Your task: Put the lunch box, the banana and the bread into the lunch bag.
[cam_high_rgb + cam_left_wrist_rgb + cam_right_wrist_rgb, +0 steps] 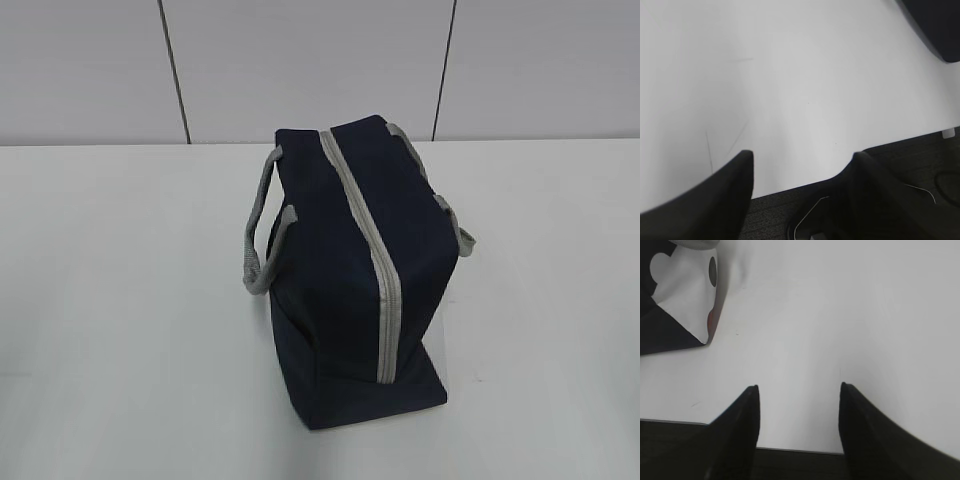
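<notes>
The navy lunch bag [350,270] stands mid-table in the exterior view, its grey zipper [365,245] running closed along the top and grey handles hanging at both sides. A dark corner of the lunch bag [935,25] shows top right in the left wrist view; its white printed side panel [687,290] shows top left in the right wrist view. My left gripper [802,155] is open over the table's near edge, nothing between its fingers. My right gripper [799,387] is open too, empty, over bare table right of the bag. The lunch box, banana and bread are out of view.
The white table [120,300] meets a pale panelled wall [300,60] behind. Both wrist views show the table's front edge with dark floor below [920,160]. Neither arm appears in the exterior view.
</notes>
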`<state>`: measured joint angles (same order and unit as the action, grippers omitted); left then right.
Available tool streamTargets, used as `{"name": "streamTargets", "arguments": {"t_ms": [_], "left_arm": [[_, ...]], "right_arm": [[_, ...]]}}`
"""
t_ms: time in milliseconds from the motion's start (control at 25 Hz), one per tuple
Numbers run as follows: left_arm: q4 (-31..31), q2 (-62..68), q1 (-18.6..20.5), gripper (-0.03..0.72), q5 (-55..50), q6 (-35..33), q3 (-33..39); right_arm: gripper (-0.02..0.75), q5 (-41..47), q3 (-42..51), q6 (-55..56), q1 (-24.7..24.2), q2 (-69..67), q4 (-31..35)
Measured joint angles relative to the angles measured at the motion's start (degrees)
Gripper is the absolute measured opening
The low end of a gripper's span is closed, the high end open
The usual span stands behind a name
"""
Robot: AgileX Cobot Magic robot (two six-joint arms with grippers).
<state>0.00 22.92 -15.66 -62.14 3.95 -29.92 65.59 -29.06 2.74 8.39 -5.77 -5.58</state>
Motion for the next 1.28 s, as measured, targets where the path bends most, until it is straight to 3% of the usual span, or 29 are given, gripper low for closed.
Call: {"name": "streamTargets", "arguments": {"t_ms": [520,920,1280], "left_arm": [[-0.52,-0.13,0.28,0.411,0.00,0.00,0.00],[-0.57,-9.12,9.09,0.392,-0.17,0.00,0.00],[-0.57,-20.36,11.18,0.373,-1.03,0.00,0.00]], "right_arm": [[0.380,-0.05,0.00,0.00,0.00,0.00,0.00],[0.380,-0.05,0.00,0.11,0.00,0.09,0.00],[0.380,-0.05,0.00,0.11,-2.10,6.56,0.00]]}}
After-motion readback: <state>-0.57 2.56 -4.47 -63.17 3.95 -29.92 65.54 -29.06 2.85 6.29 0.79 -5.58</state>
